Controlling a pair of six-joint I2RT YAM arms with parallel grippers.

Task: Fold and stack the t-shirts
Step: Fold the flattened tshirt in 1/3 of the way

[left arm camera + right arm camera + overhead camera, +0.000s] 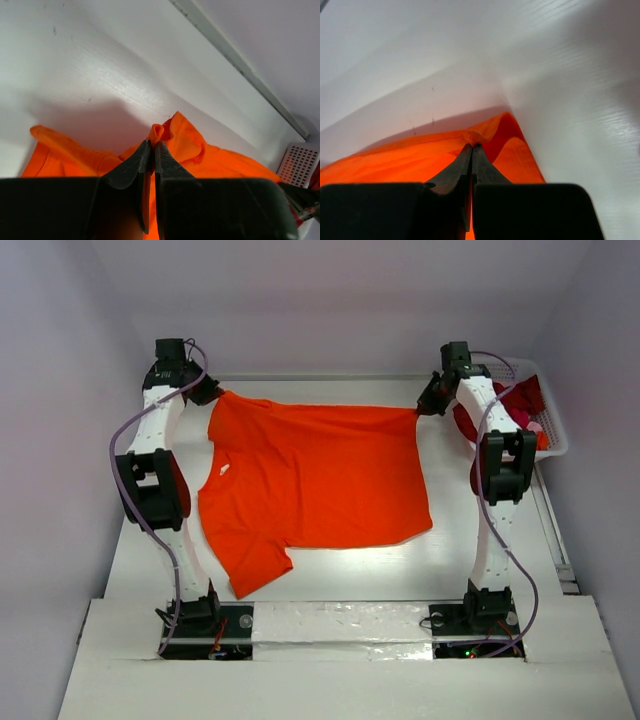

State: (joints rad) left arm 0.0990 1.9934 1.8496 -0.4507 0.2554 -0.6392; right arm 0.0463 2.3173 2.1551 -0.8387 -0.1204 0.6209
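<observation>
— Pale walls are closing in around a white desk (330, 580), and the orange-red t-shirt (320, 475) is lying spread across the middle of it. Are you seeing the same?

— Yes. It is lying mostly flat, with the collar end pointing toward the left arm and the bottom hem toward the right arm. One sleeve is angling out toward the near edge.

— What is the left hand (152, 150) doing?

— It is pressing fully closed on the far left corner of the shirt, up by the other sleeve. A small tuft of orange cloth is poking out past its fingertips (141, 157).

— And the right hand (471, 150)?

— That one is pinching tight too, with no gap between its fingers, gripping the far right corner at the hem. A little fold of cloth is bunching up at the very tip.

— So both are holding the same garment?

— Both, one at each far corner, and the shirt's far edge is stretching in a nearly straight line between them.

— Where are the other shirts sitting?

— The dark crimson t-shirts (520, 400), with a bit of pink showing among them, are lying bunched inside the white lattice basket (555, 440) at the far right corner of the desk, just beyond the right arm and apart from the orange one.
</observation>
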